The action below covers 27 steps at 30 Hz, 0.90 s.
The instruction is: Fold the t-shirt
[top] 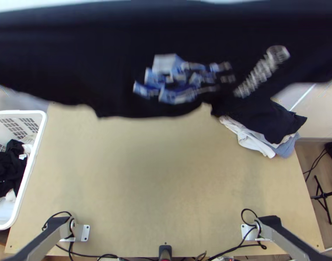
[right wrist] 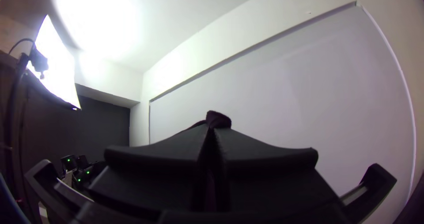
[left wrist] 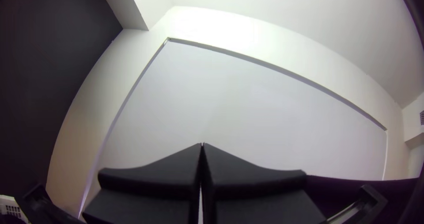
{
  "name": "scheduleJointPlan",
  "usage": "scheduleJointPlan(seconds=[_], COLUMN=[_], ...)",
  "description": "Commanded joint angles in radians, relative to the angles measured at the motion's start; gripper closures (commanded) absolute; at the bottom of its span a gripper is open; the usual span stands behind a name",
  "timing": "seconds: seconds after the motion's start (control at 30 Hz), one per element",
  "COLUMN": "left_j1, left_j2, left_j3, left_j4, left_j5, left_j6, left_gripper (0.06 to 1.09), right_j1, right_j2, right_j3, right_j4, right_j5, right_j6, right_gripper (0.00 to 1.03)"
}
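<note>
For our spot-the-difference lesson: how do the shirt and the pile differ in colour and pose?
The shirt is dark with a blue-and-white print; the pile shows white and pale-blue layers. The shirt hangs raised, stretched wide; the pile lies on the table. Both are cloth.

wooden table [top: 166, 174] | clothes pile [top: 257, 141], far right | cables [top: 248, 245], arm bases [top: 81, 232], near edge

T-shirt [top: 122, 87]: very dark, black or navy. Blue-and-white blocky print mid-cloth; pale lettering runs diagonally beside it, ending in a round mark. Held aloft, stretched wide across top view over far part of wooden table [top: 166, 174]. Unfolded crosswise; lower edge hangs uneven. Small dark bunched bit, right wrist view.
</note>
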Motion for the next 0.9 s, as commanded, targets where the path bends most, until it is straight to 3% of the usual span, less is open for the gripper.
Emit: scheduleJointPlan(seconds=[0.0,0.23,0.37,0.6,0.77,0.87], left_j1=[-0.003,-0.003,-0.004,-0.030,-0.064,-0.069], left_j2=[-0.212,-0.302,-0.350,-0.522,-0.482,-0.322], left_j3=[-0.086,-0.153,-0.262,-0.845,-1.221,-1.318], left_j4=[-0.094,-0.151,-0.177,-0.139,0.048,0.223], left_j5=[-0.007,-0.006,0.002,0.045,0.090,0.106], left_j6=[-0.019,-0.021,-0.042,-0.059,-0.050,-0.042], left_gripper=[1.05,1.05,1.05,1.05,1.05,1.05], right_j1=[0.002,0.010,0.022,0.091,0.146,0.162], right_j2=[-0.281,-0.318,-0.318,-0.390,-0.407,-0.329], right_j3=[-0.183,-0.179,-0.248,-0.825,-1.254,-1.362], right_j4=[-0.019,-0.109,-0.157,-0.128,0.124,0.230], right_j5=[0.004,0.003,0.001,-0.004,0.004,0.006], right_j6=[-0.018,-0.011,0.036,0.134,0.130,0.137], right_gripper=[1.00,1.00,1.00,1.00,1.00,1.00])
